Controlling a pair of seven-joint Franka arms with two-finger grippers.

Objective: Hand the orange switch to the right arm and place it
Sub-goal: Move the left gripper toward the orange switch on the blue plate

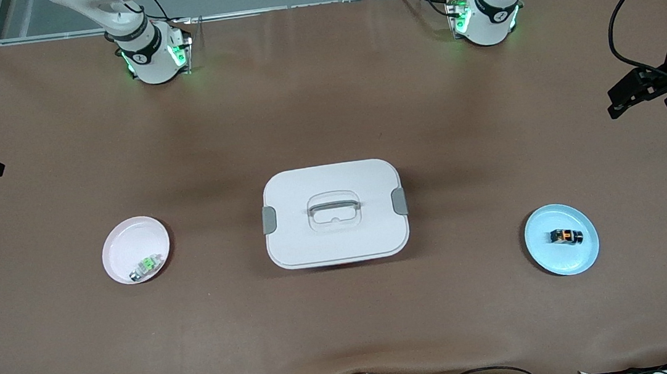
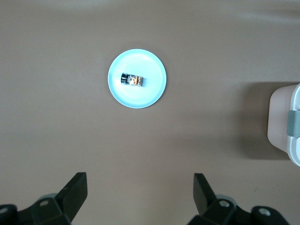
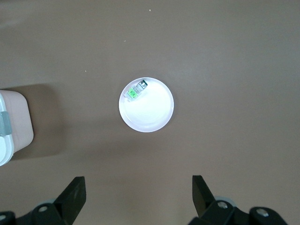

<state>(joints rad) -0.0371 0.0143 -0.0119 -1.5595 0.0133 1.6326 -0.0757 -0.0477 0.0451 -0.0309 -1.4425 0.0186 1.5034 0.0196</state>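
The right gripper (image 3: 136,197) hangs with fingers spread wide and empty at the right arm's end of the table, high over the pink plate (image 1: 123,249), where a small green-and-clear component (image 1: 146,267) lies near the rim at about five o'clock. At table centre sits a white lidded box (image 1: 334,213). The orange switch (image 1: 565,236) rests mid-plate on the blue plate (image 1: 548,254) toward the left arm's end. The left gripper (image 2: 140,197) hangs above it, likewise released.

Both wrist views cut off the white lidded box (image 2: 286,123) (only an edge shows)
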